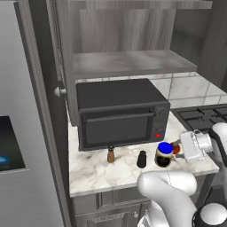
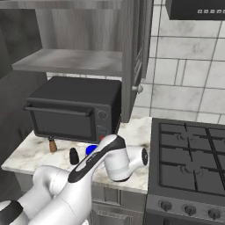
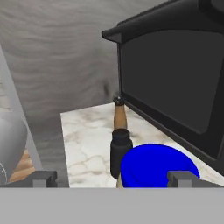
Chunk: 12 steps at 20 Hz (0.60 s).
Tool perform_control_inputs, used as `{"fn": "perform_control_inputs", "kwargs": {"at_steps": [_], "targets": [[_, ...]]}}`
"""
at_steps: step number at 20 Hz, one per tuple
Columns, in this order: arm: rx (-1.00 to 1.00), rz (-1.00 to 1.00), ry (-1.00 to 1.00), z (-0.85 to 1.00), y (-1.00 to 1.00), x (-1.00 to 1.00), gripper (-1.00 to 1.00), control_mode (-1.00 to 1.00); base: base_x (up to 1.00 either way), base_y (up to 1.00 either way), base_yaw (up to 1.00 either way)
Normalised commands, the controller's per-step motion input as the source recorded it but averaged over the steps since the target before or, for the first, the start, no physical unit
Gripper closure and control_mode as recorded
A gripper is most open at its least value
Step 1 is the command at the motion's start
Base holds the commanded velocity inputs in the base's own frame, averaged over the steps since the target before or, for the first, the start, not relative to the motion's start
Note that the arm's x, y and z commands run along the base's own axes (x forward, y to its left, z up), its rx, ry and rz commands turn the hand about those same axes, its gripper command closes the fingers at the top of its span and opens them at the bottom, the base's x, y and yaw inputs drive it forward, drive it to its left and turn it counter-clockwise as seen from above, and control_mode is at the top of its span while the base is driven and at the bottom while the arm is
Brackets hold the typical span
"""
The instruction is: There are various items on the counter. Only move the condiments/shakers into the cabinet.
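Counter [image 1: 95,175] holds two shakers [image 1: 111,155], one jar [image 1: 164,154].

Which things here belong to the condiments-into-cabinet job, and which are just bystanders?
Job: blue-lidded jar, black shaker, wooden shaker, cabinet, counter, open gripper by the jar.

Lying about: red tomato-like item, toaster oven, stove.

toaster oven [image 1: 120,113]: black, door shut, red light low on its front | gas hob [image 2: 189,158]: dark grates, row of knobs below | wall tiles [image 2: 184,74]: pale, grey grout | fridge [image 1: 17,133]: grey, dark panel
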Motion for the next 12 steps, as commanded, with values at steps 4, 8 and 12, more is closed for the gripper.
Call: {"fn": "perform_control_inputs", "kwargs": {"at_steps": [4,8,12], "targets": [[0.0,0.0,0.0,-0.21,0.21,0.21,-1.0,-1.0,0.0,0.0,0.0],[0.0,0.0,0.0,-0.18,0.16,0.22,-1.0,-1.0,0.0,0.0,0.0],[0.02,0.0,-0.06,-0.03,-0.26,0.04,-1.0,-1.0,0.0,0.0,0.0]]}}
